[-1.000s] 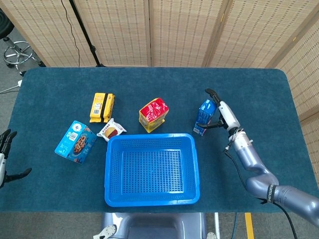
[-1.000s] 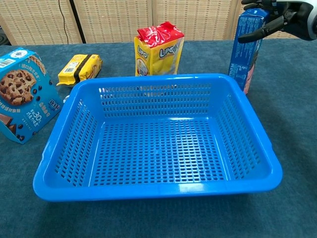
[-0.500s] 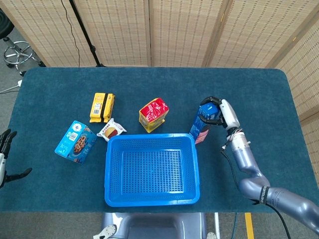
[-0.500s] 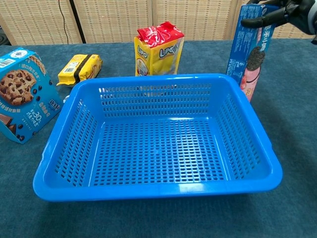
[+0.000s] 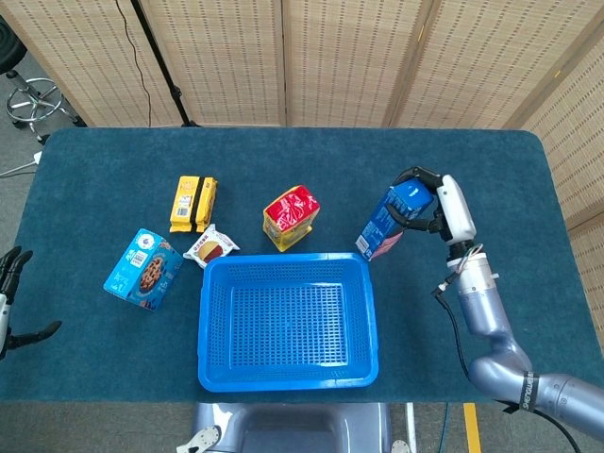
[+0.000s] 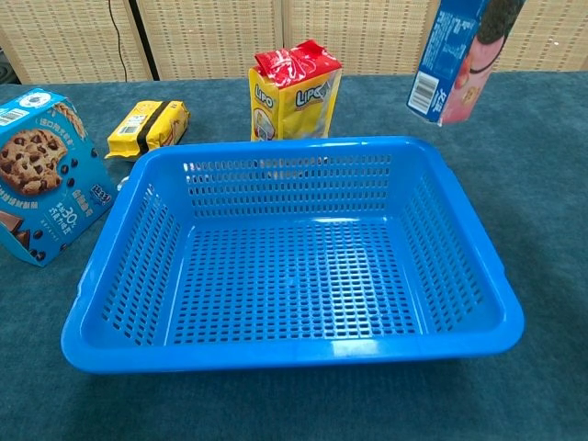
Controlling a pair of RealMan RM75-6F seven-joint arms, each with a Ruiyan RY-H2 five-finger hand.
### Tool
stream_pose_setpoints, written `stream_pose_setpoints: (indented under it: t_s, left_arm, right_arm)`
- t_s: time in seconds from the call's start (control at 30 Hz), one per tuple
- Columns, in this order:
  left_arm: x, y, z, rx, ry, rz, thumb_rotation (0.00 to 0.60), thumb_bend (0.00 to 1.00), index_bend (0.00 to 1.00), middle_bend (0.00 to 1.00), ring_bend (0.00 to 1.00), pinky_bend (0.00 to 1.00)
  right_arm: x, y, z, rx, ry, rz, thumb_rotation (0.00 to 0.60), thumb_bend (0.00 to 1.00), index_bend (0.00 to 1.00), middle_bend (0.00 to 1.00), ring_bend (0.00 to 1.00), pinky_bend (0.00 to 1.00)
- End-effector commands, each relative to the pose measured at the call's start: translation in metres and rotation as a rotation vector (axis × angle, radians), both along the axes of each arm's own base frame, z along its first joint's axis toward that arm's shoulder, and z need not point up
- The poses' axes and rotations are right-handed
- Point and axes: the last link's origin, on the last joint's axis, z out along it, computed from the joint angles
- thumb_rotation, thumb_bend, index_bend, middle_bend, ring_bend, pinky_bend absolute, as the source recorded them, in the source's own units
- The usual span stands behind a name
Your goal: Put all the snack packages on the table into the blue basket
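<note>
Since the earlier frames one change is recorded: the blue cookie box (image 5: 391, 221), which stood upright on the counter (image 5: 491, 170) just past the basket's right far corner, has been lifted clear of the surface and now hangs tilted, its lower end toward the basket; all other items have stayed put. From the left: the left hand (image 5: 9, 300) sits at the counter's left edge near the front, fingers spread and holding nothing. A chocolate-chip cookie box (image 5: 143, 268), blue with cookie artwork, lies near the left edge. Behind it lies a yellow package with a dark band (image 5: 192, 203), and beside that a small white wrapped snack (image 5: 210, 247) with a red-brown picture. The blue basket (image 5: 212, 326), a perforated plastic tray, sits at the front centre and holds nothing. A yellow bag with a red crimped top (image 5: 292, 216) stands just behind the basket's far rim. To the right, the right hand (image 5: 436, 206) grips the top end of the blue cookie box, which shows a pink panel and a barcode in the chest view (image 6: 459, 57).
</note>
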Motion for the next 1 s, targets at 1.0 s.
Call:
stream_pose_setpoints:
  t_s: [1.0]
  left_arm:
    - [-0.006,-0.001,0.006,-0.004,-0.029,0.016,0.600,0.07,0.00,0.00,0.00,0.00]
  right_arm:
    - [0.065,0.087,-0.084,0.419,0.486,0.283,0.600,0.65,0.53,0.65,0.57,0.70]
